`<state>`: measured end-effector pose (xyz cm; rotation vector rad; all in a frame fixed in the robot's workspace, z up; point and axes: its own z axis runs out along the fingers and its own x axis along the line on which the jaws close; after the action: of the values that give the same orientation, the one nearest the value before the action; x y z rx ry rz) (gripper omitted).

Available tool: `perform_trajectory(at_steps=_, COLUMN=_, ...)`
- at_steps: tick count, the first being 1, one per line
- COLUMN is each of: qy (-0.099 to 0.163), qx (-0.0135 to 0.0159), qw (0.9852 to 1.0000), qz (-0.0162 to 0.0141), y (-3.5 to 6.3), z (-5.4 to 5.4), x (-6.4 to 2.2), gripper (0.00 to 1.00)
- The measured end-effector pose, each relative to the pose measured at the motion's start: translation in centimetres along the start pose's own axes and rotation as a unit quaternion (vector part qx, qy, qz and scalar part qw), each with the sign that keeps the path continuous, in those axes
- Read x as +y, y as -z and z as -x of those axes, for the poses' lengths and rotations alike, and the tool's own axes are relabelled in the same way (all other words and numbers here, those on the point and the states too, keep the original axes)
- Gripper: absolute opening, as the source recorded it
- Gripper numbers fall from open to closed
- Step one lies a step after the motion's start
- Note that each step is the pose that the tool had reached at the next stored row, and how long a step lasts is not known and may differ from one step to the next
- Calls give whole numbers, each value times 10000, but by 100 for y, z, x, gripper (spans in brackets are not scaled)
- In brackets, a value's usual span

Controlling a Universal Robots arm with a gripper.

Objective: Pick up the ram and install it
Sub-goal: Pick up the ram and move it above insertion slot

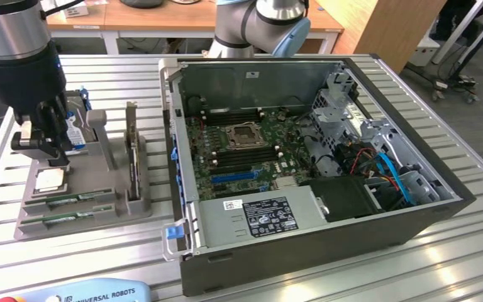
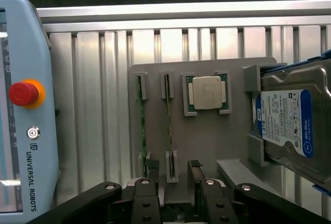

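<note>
Plainly thin and green, the ram (image 2: 168, 113) stands on edge; the claw (image 2: 172, 168) gapes open.

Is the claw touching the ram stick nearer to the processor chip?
Apart. In the wrist view the open claw straddles that ram stick, with grey tray showing between it and each finger.

ram (image 2: 168, 111) green; holder (image 2: 207, 141) grey; hard drive (image 2: 289, 120) silver, blue-white label; pendant (image 2: 23, 43) pale blue, red button (image 2: 23, 93)
</note>
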<state>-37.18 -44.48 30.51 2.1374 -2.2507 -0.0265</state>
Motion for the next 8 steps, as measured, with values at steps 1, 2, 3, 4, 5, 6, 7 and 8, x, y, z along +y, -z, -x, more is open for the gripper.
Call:
perform_trajectory(at_steps=1, qy=2, qx=0, qw=10000, qz=0, y=-14, z=0, x=-1, gripper=36)
perform_trajectory(at_steps=2, qy=4, qx=0, qw=10000, qz=0, y=-27, z=1, x=-1, gripper=36)
perform_trajectory(at_steps=3, qy=6, qx=0, qw=10000, qz=-1, y=-42, z=1, x=-2, gripper=36)
perform_trajectory(at_steps=4, qy=9, qx=0, qw=10000, qz=-1, y=-54, z=1, x=-1, gripper=36)
perform_trajectory(at_steps=5, qy=11, qx=1, qw=10000, qz=0, y=-59, z=1, x=-1, gripper=36)
perform_trajectory(at_steps=6, qy=14, qx=46, qw=10000, qz=-3, y=-60, z=1, x=-2, gripper=36)
perform_trajectory(at_steps=7, qy=14, qx=46, qw=10000, qz=-3, y=-60, z=1, x=-2, gripper=36)
perform_trajectory(at_steps=8, qy=14, qx=46, qw=10000, qz=-3, y=-60, z=1, x=-2, gripper=36)
